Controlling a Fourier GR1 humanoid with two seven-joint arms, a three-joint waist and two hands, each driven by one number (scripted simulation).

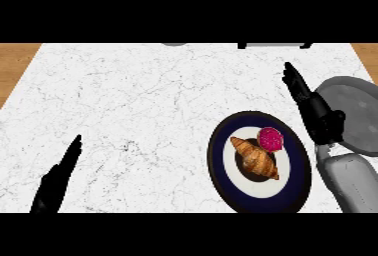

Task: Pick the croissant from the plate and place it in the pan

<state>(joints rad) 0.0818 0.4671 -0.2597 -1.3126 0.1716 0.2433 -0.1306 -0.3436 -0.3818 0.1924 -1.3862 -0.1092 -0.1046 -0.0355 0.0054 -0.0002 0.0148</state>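
Note:
A golden-brown croissant (255, 158) lies on a dark blue plate (294, 185) with a white centre, at the lower right of the counter. A pink round item (270, 139) sits beside it on the same plate. The grey pan (356, 112) stands at the right edge, partly cut off. My right hand (314, 112) is open with straight fingers pointing away, between the plate and the pan, above the plate's upper right rim. It touches neither the croissant nor the pink item. My left hand (59, 177) rests open at the lower left, fingers up.
The white marble counter (148, 100) stretches wide to the left and back. Wooden strips (15, 60) border it at both far corners. Grey and dark shapes (273, 44) peek in at the back edge.

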